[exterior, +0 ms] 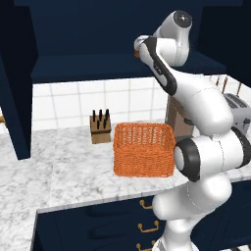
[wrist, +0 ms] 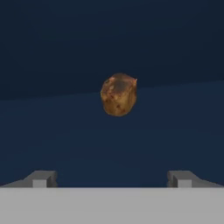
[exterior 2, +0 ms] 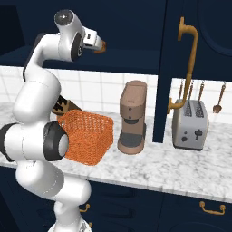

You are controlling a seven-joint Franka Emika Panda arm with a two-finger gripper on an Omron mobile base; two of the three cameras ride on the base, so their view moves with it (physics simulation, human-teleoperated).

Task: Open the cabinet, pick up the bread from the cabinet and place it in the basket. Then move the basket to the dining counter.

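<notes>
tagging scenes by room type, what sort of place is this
A home kitchen, rendered: a marble counter carrying a toaster, a coffee machine and a knife block, with white wall tiles behind it and a navy cabinet above.

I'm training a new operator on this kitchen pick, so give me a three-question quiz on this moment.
1. True or false: the cabinet door is already open.
2. The bread is: A) in the basket; B) on the cabinet shelf ahead of the gripper; C) clamped between the fingers.
3. What stands on the counter directly behind the basket's left side in the left base view?

Key:
1. True; the door with the brass handle stands swung out.
2. B; the jaws are wide apart with the loaf beyond them.
3. The knife block.
</notes>
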